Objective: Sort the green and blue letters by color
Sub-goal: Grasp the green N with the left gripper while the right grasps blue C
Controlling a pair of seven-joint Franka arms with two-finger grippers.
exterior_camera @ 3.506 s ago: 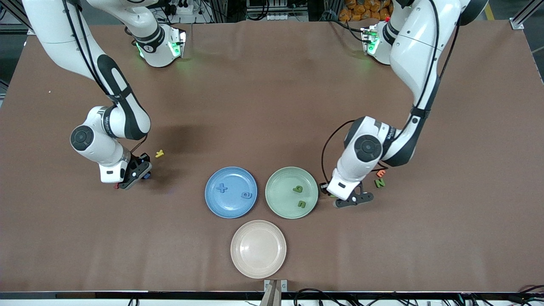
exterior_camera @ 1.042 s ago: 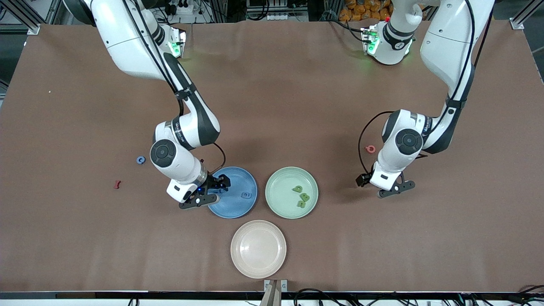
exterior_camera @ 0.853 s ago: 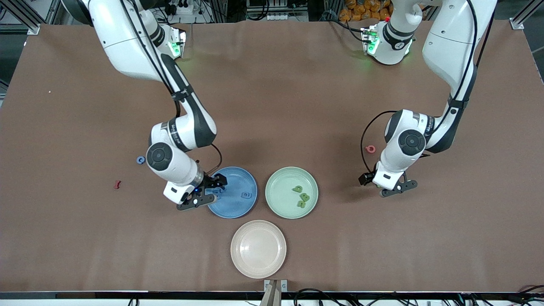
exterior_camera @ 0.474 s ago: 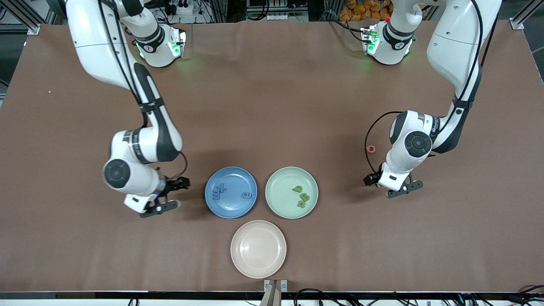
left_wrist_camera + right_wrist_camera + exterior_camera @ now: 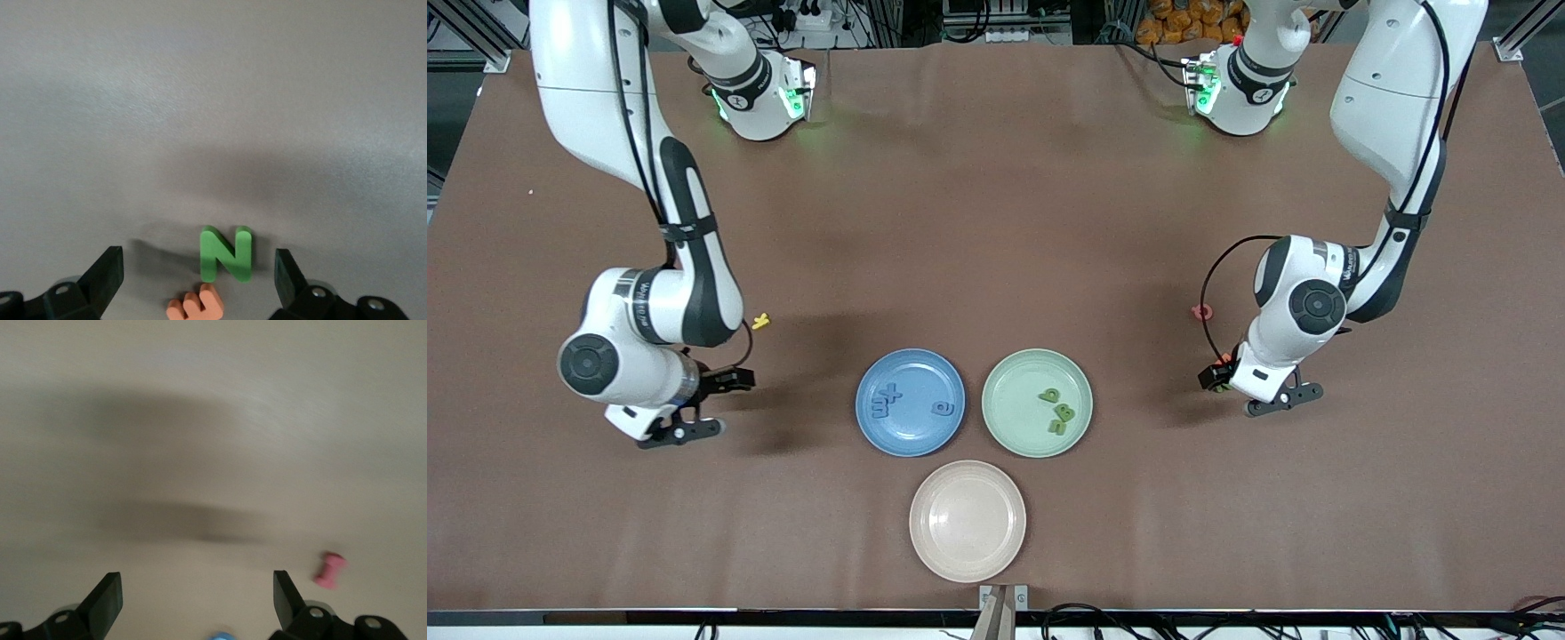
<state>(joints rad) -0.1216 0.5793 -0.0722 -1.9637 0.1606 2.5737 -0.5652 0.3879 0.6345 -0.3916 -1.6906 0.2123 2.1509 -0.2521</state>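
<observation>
Chunky green N beside orange E

brown table carries three plates, perhaps a dozen letters.

Left pincer is spread wide over the green N; the orange E touches the N's lower edge and crowds the gap. Right pincer is spread over bare bench, with a blue letter and a dark red letter nearby. Mid-bench passage is blocked by the blue plate, green plate and beige plate.
</observation>
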